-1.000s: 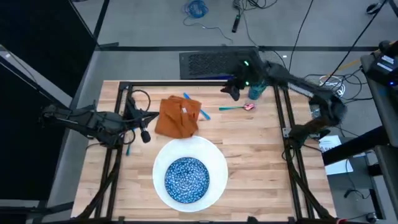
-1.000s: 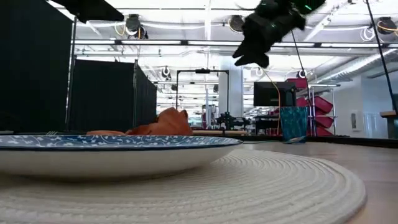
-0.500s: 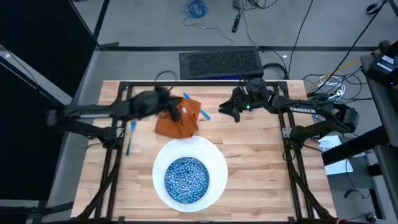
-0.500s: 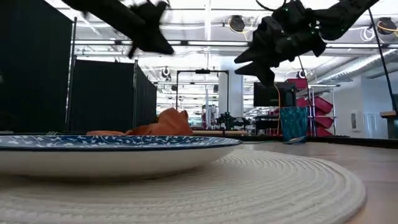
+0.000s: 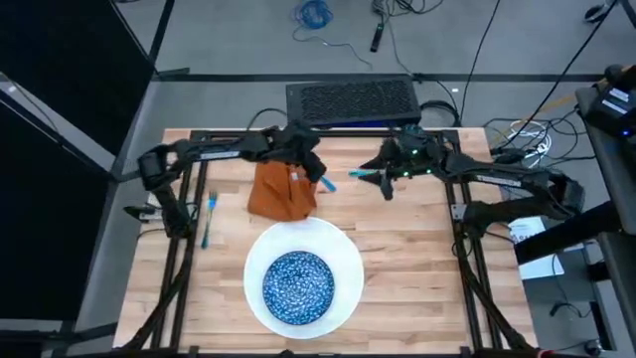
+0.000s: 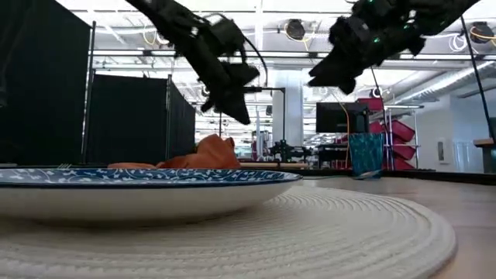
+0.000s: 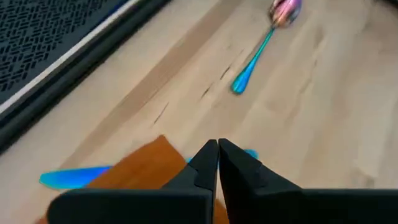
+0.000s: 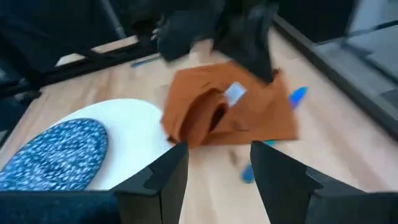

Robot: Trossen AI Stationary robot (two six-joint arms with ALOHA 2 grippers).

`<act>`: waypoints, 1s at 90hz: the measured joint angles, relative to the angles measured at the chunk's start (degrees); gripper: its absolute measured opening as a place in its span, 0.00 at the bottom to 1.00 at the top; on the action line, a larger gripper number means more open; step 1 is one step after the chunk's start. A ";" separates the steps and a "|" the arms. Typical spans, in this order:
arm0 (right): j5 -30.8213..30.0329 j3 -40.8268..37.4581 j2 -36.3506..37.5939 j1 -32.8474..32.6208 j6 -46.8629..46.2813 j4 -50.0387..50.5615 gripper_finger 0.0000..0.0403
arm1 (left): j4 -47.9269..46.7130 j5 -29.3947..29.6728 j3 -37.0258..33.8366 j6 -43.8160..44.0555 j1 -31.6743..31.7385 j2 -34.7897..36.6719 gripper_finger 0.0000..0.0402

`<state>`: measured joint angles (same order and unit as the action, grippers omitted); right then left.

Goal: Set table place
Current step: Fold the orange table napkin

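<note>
High view: left gripper (image 5: 310, 164), fingers pressed together and empty, hovers over orange napkin (image 5: 284, 188) near the table's (image 5: 417, 278) far edge; right gripper (image 5: 386, 185) hangs open beside it. Step: napkin pickup. Next: open, descend, pinch cloth.

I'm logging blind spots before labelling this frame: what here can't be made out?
- Teal cup: shows only in the low view; the right arm hides it from above.
- Spoon: bowl blurred in the left wrist view.
- Blue cutlery piece: mostly under the orange napkin.
</note>
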<state>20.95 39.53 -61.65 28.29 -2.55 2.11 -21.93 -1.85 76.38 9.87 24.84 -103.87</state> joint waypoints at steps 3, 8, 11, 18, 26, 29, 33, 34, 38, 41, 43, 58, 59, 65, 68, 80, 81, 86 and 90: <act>0.04 0.00 1.48 0.34 0.06 0.82 0.40 | -0.69 0.14 1.14 -0.98 0.12 -1.37 0.00; 0.13 0.00 3.86 0.71 0.19 1.87 0.40 | -2.19 0.17 2.80 -2.81 0.31 -3.34 0.00; 0.15 0.00 5.31 0.93 0.24 2.42 0.40 | -3.20 0.18 3.76 -3.35 0.59 -4.46 0.00; 0.10 0.00 8.28 1.64 0.24 3.19 0.40 | -5.70 0.96 5.66 -5.60 1.38 -7.03 0.00; 0.10 0.00 10.89 1.88 -0.05 4.13 0.40 | -7.58 1.90 7.27 -7.28 2.05 -9.99 0.00; 0.08 0.00 11.63 1.88 -0.07 4.47 0.40 | -7.59 2.17 7.68 -7.54 2.25 -10.84 0.00; 0.09 0.00 12.47 1.88 -0.01 4.87 0.40 | -7.74 2.21 8.29 -8.28 2.47 -11.84 0.00; 0.09 0.00 12.64 1.88 0.03 4.97 0.40 | -7.71 2.21 8.48 -8.65 2.49 -12.05 0.00; 0.09 0.00 13.17 1.88 0.15 5.45 0.40 | -7.44 2.34 9.17 -9.34 2.56 -12.94 0.00; 0.03 0.00 13.42 1.88 0.20 5.74 0.40 | -7.39 2.50 9.44 -10.11 2.64 -13.59 0.00; -0.12 0.00 13.52 1.88 0.27 5.88 0.40 | -7.49 2.51 9.56 -10.47 2.64 -14.01 0.00; -0.46 0.00 13.44 2.52 1.38 6.82 0.40 | -7.83 1.91 10.32 -10.82 2.67 -15.78 0.02; -0.48 0.00 13.44 2.59 1.41 6.82 0.40 | -7.87 1.87 10.32 -10.82 2.67 -15.78 0.03; -0.46 0.00 13.38 3.18 1.66 7.14 0.40 | -7.92 1.64 10.32 -11.68 2.64 -15.78 0.07; -0.46 0.00 13.38 3.36 1.71 7.19 0.40 | -7.73 1.44 10.34 -11.93 2.62 -15.78 0.09; -0.04 0.00 13.38 3.99 1.77 7.97 0.40 | -6.98 1.18 10.34 -11.76 2.62 -15.78 0.19; -0.02 0.00 13.38 4.00 1.77 8.05 0.40 | -6.99 1.18 10.34 -11.76 2.62 -15.78 0.20; 0.02 0.00 13.38 4.00 1.84 8.21 0.40 | -7.03 1.53 10.34 -11.46 2.62 -15.78 0.24; 0.08 0.00 13.38 4.00 1.86 8.15 0.40 | -7.28 2.78 10.34 -10.41 2.59 -15.78 0.27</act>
<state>21.03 39.53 -48.27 32.29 -0.69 10.26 -29.21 0.94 86.72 -0.54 27.43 -119.66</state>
